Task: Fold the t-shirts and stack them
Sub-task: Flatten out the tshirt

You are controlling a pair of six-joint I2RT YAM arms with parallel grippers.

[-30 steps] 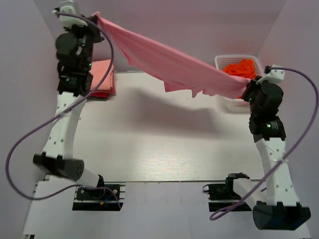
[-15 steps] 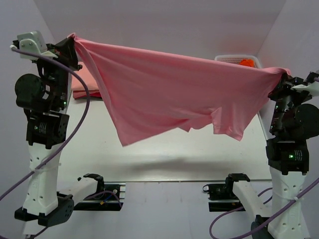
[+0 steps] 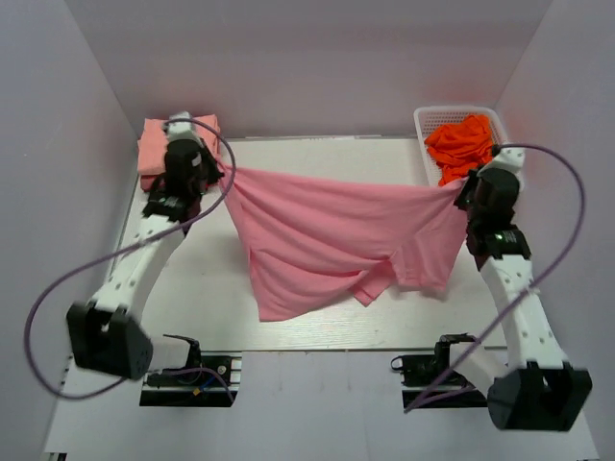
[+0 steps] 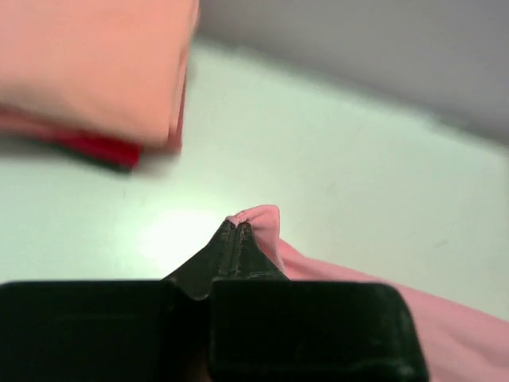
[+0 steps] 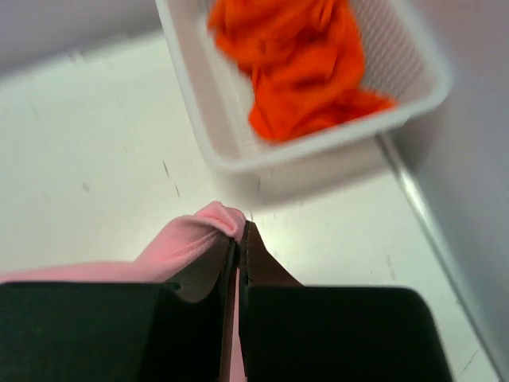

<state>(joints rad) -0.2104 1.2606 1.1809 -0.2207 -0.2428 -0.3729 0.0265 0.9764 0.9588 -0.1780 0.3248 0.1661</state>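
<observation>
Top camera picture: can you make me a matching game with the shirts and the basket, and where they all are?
Things:
1. pink t-shirt
2. orange-red t-shirts
3. folded peach t-shirts
4. white basket

Places:
A. standing at the far right corner of the table
B. lying inside the basket
C. held up between the left pincer and the right pincer
D. stacked at the far left corner

Pairs: 1-C, 2-B, 3-D, 4-A

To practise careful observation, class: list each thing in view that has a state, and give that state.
pink t-shirt: unfolded, stretched between both grippers
left gripper: shut on pink t-shirt
right gripper: shut on pink t-shirt
salmon shirts: folded, stacked far left
orange shirts: crumpled in white basket
</observation>
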